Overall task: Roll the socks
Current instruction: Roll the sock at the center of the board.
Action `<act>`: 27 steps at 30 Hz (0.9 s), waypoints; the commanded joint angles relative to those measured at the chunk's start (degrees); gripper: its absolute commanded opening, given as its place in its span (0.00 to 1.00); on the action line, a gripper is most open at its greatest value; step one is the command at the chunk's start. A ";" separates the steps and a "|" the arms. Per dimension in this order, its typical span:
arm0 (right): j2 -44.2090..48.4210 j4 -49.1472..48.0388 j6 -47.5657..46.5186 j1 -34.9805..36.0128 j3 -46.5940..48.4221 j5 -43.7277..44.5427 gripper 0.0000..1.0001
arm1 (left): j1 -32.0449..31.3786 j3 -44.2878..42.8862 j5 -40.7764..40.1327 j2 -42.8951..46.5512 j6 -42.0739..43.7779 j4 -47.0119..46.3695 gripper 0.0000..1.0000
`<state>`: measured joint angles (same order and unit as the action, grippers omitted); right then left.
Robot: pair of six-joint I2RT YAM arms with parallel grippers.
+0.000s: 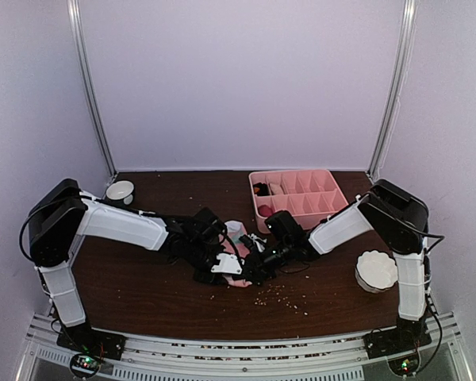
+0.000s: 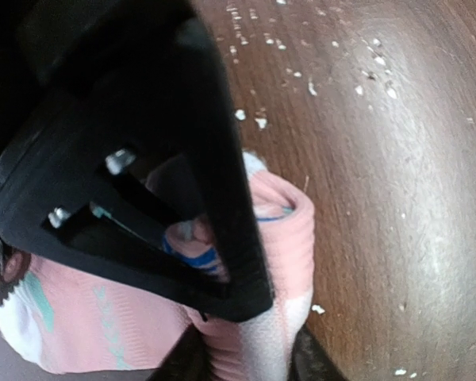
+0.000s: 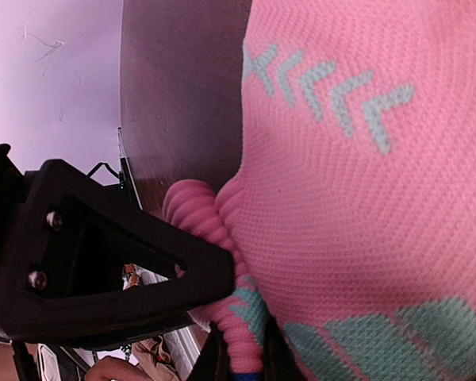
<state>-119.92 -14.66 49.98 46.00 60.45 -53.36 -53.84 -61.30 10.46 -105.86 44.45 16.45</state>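
Pink sock lies bunched up on table, in middle, near front. Soft knit. Row of mint arrow marks on one side, mint zigzag patch lower down. Other side has mint bits and white end. Ribbed cuff folded over, thin blue line inside. Cuff edge squeezed in my right claw. Another fold sits between fingers of my left claw.

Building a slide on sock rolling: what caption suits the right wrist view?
Right gripper, jaws shut on the pink sock by its ribbed cuff, dark table behind.
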 commanded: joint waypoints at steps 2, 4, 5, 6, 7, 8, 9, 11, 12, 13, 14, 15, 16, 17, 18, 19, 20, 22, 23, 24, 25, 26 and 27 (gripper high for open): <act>-3.03 5.20 1.82 0.40 -2.61 2.48 0.00 | -0.28 -0.85 0.26 -1.79 1.33 3.50 0.25; -2.96 4.97 2.07 0.31 -2.53 2.26 0.00 | -0.22 -0.48 -0.14 -1.72 1.66 3.63 0.24; -3.03 4.63 2.24 0.31 -2.53 2.12 0.00 | -0.28 -0.17 -0.28 -1.72 1.85 3.61 0.24; -3.03 4.29 2.43 0.25 -2.53 1.94 0.00 | -0.29 0.15 -0.41 -1.76 2.04 3.55 0.23; -3.00 3.88 2.61 0.27 -2.54 1.80 0.00 | -0.30 0.08 -0.58 -2.03 1.97 3.59 0.20; -2.71 3.59 2.54 0.19 -2.58 1.78 0.00 | -0.22 -0.38 -0.42 -2.48 1.45 3.82 0.12; -2.21 3.19 2.32 0.18 -2.72 1.89 0.00 | 0.03 -1.17 0.29 -3.07 0.54 4.72 0.05; -0.68 3.78 0.69 0.01 -2.97 3.35 0.03 | 1.43 -3.74 4.23 -4.54 -1.17 7.99 0.00; 0.59 4.38 -1.81 -0.07 -3.20 4.56 0.18 | 2.13 -5.09 6.23 -5.60 -1.79 10.10 0.00; 1.90 5.69 -4.04 -0.08 -3.49 6.42 0.33 | 2.90 -6.34 8.33 -6.25 -2.30 12.03 0.00; 3.15 6.71 -5.98 -0.11 -3.73 7.96 0.42 | 3.73 -7.52 10.41 -6.87 -2.46 13.98 0.00; 4.14 6.88 -7.31 -0.12 -4.25 9.03 0.47 | 4.54 -8.57 12.24 -7.68 -2.57 15.88 0.00; 5.26 6.81 -8.27 -0.12 -4.99 10.17 0.49 | 5.20 -9.72 13.57 -8.59 -2.68 17.77 0.00; 6.20 7.58 -9.56 -0.12 -5.40 11.56 0.52 | 5.84 -10.85 14.81 -9.66 -2.70 19.81 0.00; 6.98 8.22 -10.81 -0.20 -5.82 12.73 0.54 | 6.49 -11.96 15.97 -10.66 -2.70 21.69 0.00; 8.24 8.34 -11.69 -0.16 -6.44 13.68 0.55 | 7.12 -12.74 16.97 -11.52 -2.88 23.00 0.00; 9.36 8.45 -12.48 -0.15 -7.29 14.77 0.55 | 7.77 -13.25 18.01 -12.29 -3.14 23.95 0.00; 11.30 8.65 -14.17 -0.23 -8.99 16.42 0.55 | 8.73 -14.02 19.61 -13.30 -3.73 25.31 0.00; 12.46 8.85 -15.25 -0.28 -9.90 17.39 0.55 | 9.04 -14.36 20.69 -13.51 -3.87 25.91 0.00; 13.74 9.11 -16.41 -0.25 -10.94 18.65 0.54 | 9.17 -14.70 21.58 -13.71 -3.88 26.69 0.00; 15.16 9.08 -17.49 -0.29 -12.01 20.20 0.54 | 9.19 -15.11 22.13 -14.01 -3.72 27.78 0.00; 16.71 8.81 -18.77 -0.27 -13.36 21.37 0.54 | 9.20 -15.51 22.55 -14.28 -3.67 28.56 0.00; 18.70 8.58 -19.98 -0.28 -14.62 23.04 0.54 | 9.22 -15.97 23.06 -14.55 -3.63 29.46 0.00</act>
<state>-106.21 -10.13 36.42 45.93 50.28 -39.81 -45.25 -77.36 31.97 -116.97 41.93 34.92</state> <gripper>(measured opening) 0.545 0.056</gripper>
